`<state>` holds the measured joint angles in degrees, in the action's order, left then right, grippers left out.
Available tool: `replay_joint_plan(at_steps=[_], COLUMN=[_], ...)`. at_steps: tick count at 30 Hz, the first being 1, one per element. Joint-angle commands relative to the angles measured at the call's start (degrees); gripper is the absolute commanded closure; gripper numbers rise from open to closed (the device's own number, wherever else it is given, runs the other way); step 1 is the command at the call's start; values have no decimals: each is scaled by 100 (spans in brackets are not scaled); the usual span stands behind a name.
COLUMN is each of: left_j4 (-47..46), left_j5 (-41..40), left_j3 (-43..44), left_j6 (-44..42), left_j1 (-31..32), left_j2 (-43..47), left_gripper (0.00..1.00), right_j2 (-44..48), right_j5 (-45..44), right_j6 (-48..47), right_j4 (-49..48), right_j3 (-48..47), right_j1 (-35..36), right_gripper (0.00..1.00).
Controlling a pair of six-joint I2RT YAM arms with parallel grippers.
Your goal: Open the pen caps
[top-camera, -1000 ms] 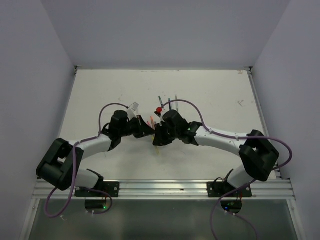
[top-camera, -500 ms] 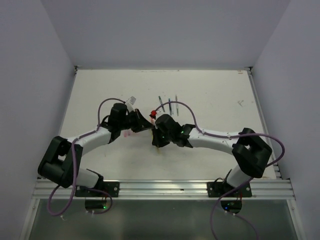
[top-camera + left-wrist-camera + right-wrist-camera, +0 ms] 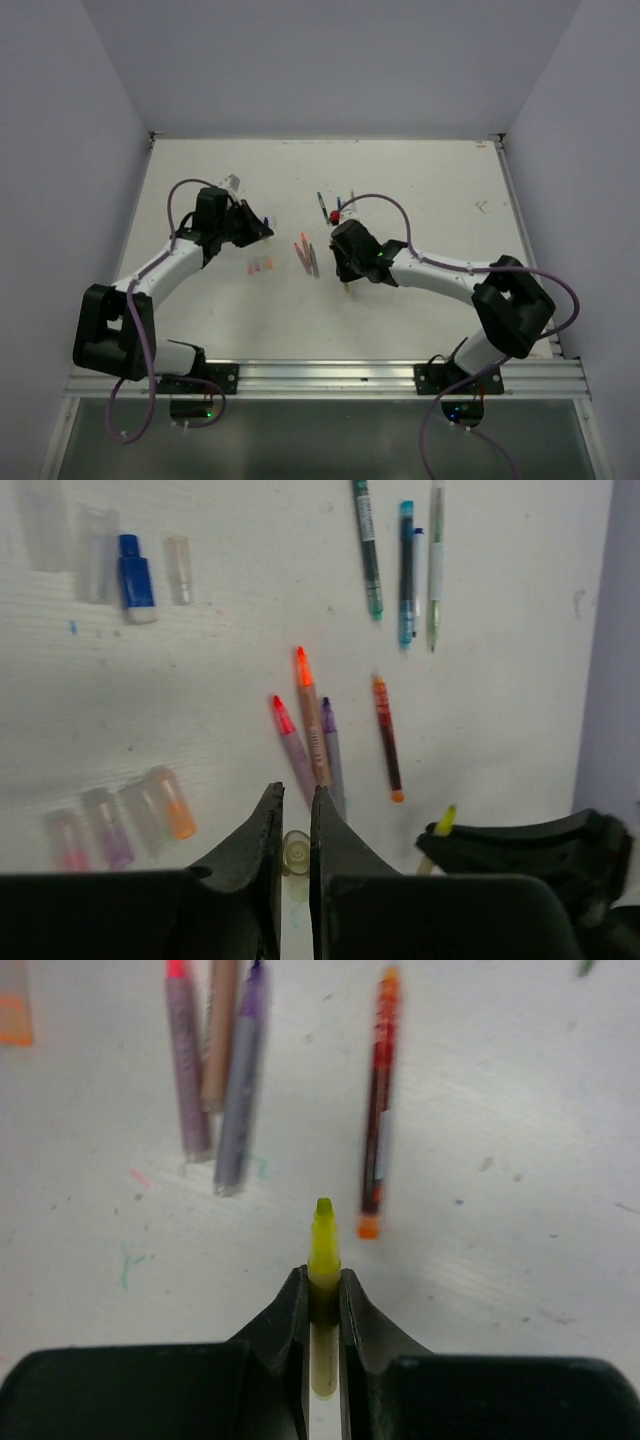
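My left gripper (image 3: 263, 229) (image 3: 293, 792) is shut on a clear yellowish pen cap (image 3: 294, 855), held above the table left of the pens. My right gripper (image 3: 344, 272) (image 3: 322, 1275) is shut on an uncapped yellow pen (image 3: 323, 1245) (image 3: 346, 289), tip forward. A pink pen (image 3: 290, 742), an orange pen (image 3: 312, 715), a purple pen (image 3: 332, 750) and a red pen (image 3: 387, 735) lie uncapped between the grippers (image 3: 306, 256). Loose caps lie in a row (image 3: 140, 815) (image 3: 259, 266). A blue cap (image 3: 137, 575) lies farther back with clear ones.
A teal pen (image 3: 367, 545), a blue pen (image 3: 406, 570) and a green-white pen (image 3: 435, 560) lie side by side at the back (image 3: 338, 203). A small red object (image 3: 334, 215) sits on my right wrist. The table (image 3: 430, 190) is white, with walls on three sides.
The grippers were together at the centre. They have pulled apart: the left swung left and back with the cap, the right drew slightly right with the yellow pen, now uncapped.
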<state>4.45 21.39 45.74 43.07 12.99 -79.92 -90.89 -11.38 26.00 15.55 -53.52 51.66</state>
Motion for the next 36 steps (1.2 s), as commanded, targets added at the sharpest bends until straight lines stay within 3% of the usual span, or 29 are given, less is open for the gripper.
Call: replay_joint_plan(at_steps=[1,6,9,24,36], left_j4=[908,1313,1295,865,408], left_j5=[-1021,-2084,-2453,-2350,-2262], left_j3=[-239,-749,-1030,-1321,-1419], left_j6=[-843,-1134,-1161,-976,-888], left_j1=[-95,-122,-122,-130,-130], left_j2=[432,811,1013,390,-32], left_gripper=[100,100,100,100,73], right_j2=[248,-51,-157,-1335,-1405], right_j5=[478,593,828,1243,1155], right_j6=[-59,-367,-420,-543,-411], right_j4=[114,738,643,273,194], right_j3=[-176,-703,-722,-1091,-1047], right_j1=[-621,-1167,-1377,-1694,-1694], right_gripper=[100,100,100,97,73])
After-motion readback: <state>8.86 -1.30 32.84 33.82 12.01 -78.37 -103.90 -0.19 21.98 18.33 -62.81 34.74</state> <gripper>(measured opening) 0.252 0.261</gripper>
